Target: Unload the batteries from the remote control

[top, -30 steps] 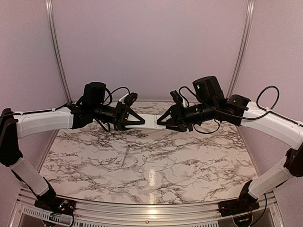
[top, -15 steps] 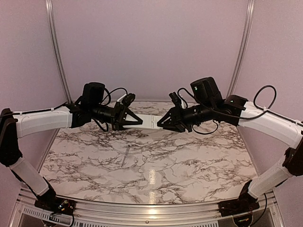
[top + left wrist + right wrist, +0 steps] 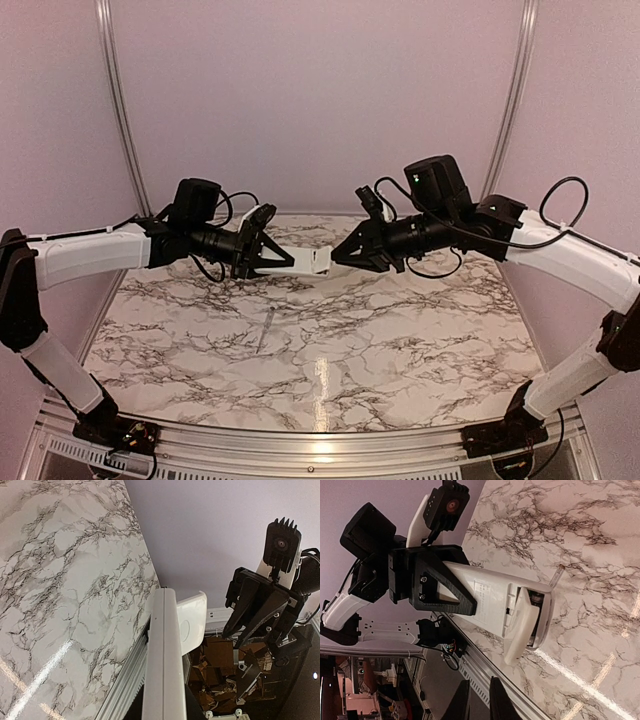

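Since the earlier frame the right gripper (image 3: 338,256) has closed just off the free end of the slim white rectangular plastic remote control (image 3: 312,262). The remote's free end has dipped slightly.

Left gripper (image 3: 285,262): clenched on the remote control. The right wrist view shows its black triangular fingers (image 3: 437,587) clamped across the bar's width, near one end.

Right gripper: empty. Its fingers (image 3: 250,610) are drawn together with only a narrow slit between them. The left wrist view shows it clear of the remote's end, not touching.

Remote control: held in the air above the grey-veined white marble tabletop (image 3: 400,340), toward the far edge, roughly level. Its free end points at the right gripper.

Flat white plastic cover panel (image 3: 520,632): stands ajar at the remote's free end. One edge lies against the body and the other is lifted away. A dark recess (image 3: 538,600) is exposed beneath it.

Batteries: cannot be made out inside the shadowed recess.

Thin grey metallic rod (image 3: 267,330): lies on the marble nearer the arm bases, well apart from both grippers.
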